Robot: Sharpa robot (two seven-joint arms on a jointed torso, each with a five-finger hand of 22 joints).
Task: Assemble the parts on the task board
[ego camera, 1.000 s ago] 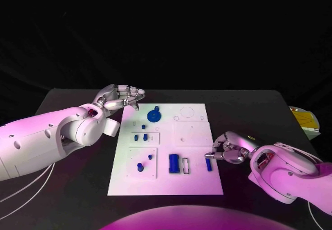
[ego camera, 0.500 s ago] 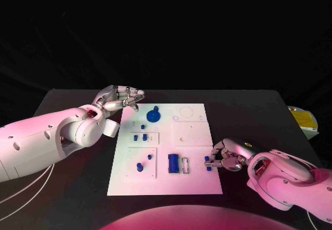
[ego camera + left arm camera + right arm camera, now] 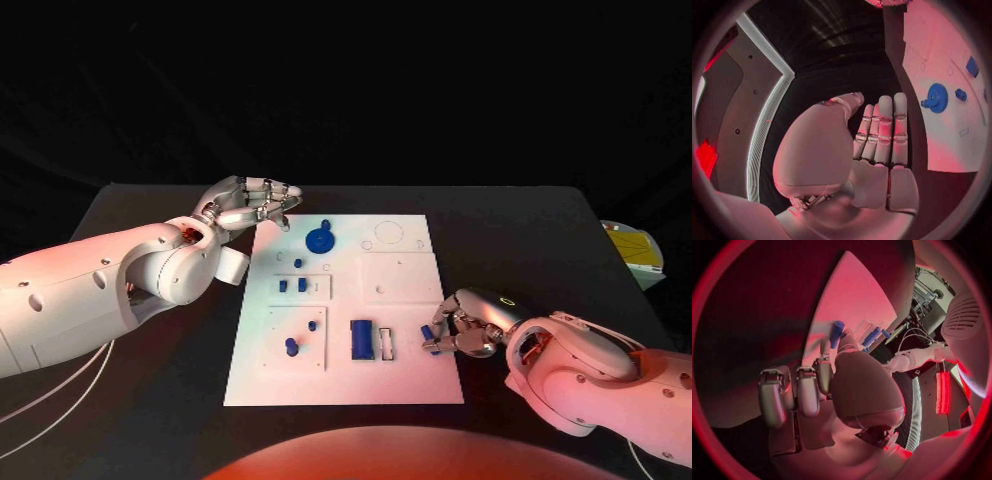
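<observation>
**Small blue part lifted off the board's right edge**

While the left arm has kept its post, the right robot hand [image 3: 464, 325] has drawn in along the near right edge of the task board [image 3: 346, 385] over the last second, and the narrow blue part [image 3: 428, 334] that lay flat there a second ago now sits tilted between its fingertips [image 3: 824, 366]; the right wrist view shows the piece pinched and standing up from the fingers. That suggests the pick is done and a placing step comes next, though the target slot cannot be told.

Just left of it the large blue block [image 3: 362, 340] stands beside an open slot, with small blue pegs further left. Farther up, the blue gear [image 3: 320, 239] lies near the far edge. Beyond it the left robot hand [image 3: 251, 205] hovers over the black worktop [image 3: 519, 240], fingers nearly straight, holding nothing. Behind is dark.
</observation>
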